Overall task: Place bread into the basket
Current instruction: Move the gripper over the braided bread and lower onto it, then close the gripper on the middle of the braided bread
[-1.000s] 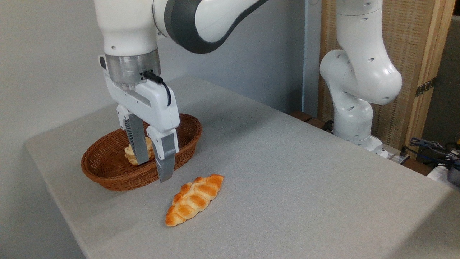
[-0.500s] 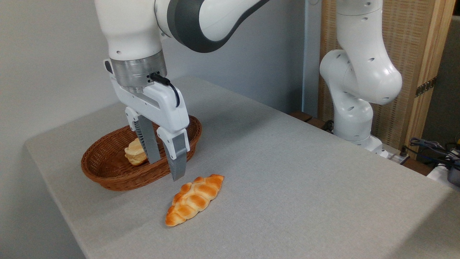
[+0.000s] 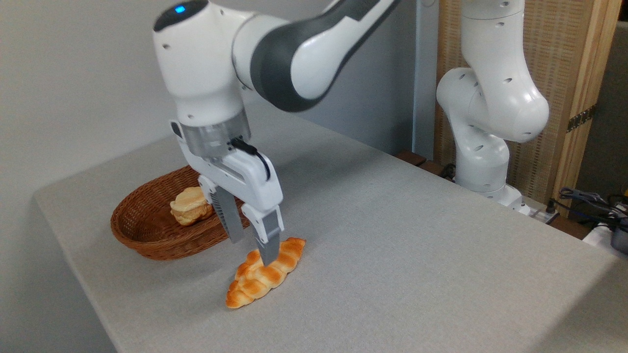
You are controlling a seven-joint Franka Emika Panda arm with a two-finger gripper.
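My gripper (image 3: 251, 252) hangs low in the centre-left of the frame, fingers parted and pointing down, the nearer one in front of the bread (image 3: 265, 272), which lies flat on the grey table (image 3: 417, 255). Left of it sits the basket (image 3: 147, 238) with a small pale bun (image 3: 189, 206) inside. My arm's base (image 3: 483, 132) stands at upper right.

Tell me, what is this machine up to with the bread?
The robot arm's gripper hangs open just over the braided bread, which lies on the table, not yet grasped. Beside it sits the wicker basket, with a small pale bun inside. The bread probably goes there next.
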